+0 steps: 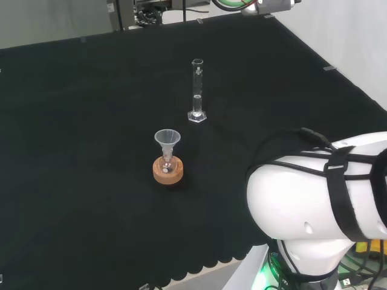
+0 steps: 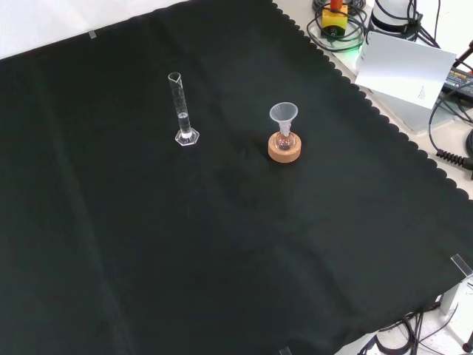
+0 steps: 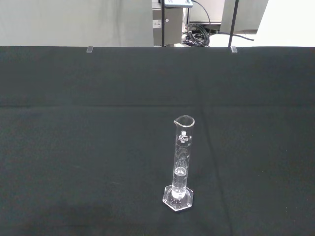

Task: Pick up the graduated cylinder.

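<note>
Clear glass graduated cylinder (image 1: pixel 196 90) (image 2: pixel 182 109) (image 3: pixel 180 164) stands upright on the black-clothed table (image 1: pixel 91 121) (image 2: pixel 222 259), apart from a funnel (image 1: pixel 167 140) (image 2: pixel 283 115) set in a flask on a cork ring (image 1: pixel 168 171) (image 2: pixel 284 149). The hand is not holding the cylinder, but beyond that I cannot tell the hand's state.

A clear glass graduated cylinder (image 1: pixel 197 90) with white printed markings stands on the plain black cloth (image 1: pixel 91 121). At its 7 o'clock in the head view, a clear funnel (image 1: pixel 167 140) tops a small flask on a tan cork ring (image 1: pixel 168 171).
</note>
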